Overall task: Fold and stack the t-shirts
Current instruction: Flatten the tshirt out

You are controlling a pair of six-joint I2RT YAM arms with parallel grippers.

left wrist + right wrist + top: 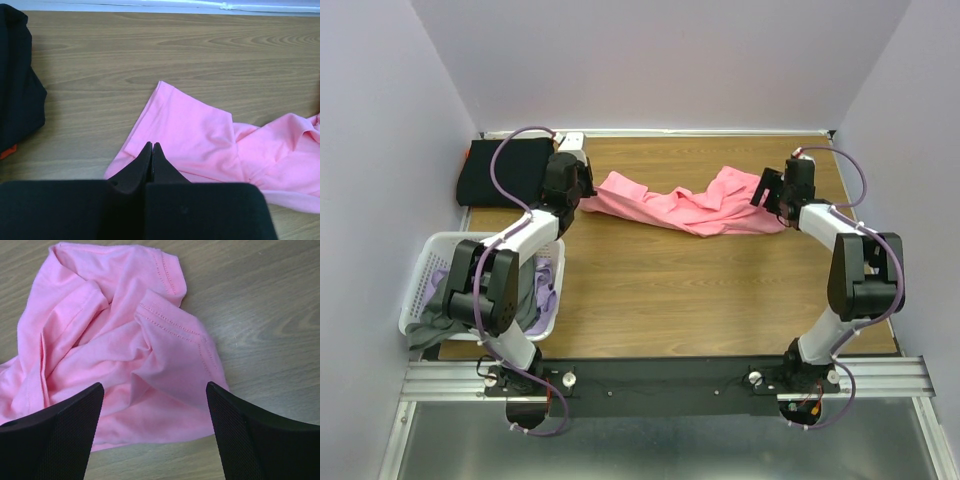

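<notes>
At the near left, by the edge of the table (670,290), a white lattice laundry basket (423,275) is located, in which a grey t-shirt (430,330) and a lavender t-shirt (546,278) are heaped. Farther in, the pink t-shirt (690,208) is laid crumpled on the wood, stretched crosswise between the two grippers. The left gripper (151,146) is positioned at the shirt's left end with its jaws pressed together, the tips set at the near edge of the cloth; whether any fabric is pinched between them cannot be determined from the wrist view. The right gripper (155,387) is positioned over the shirt's right end with its jaws set wide apart, and a bunched sleeve with a stitched hem is seen between the fingers. At the far left corner, against the wall, the black t-shirt (505,175) is laid flat, separated from the pink one by bare wood.
</notes>
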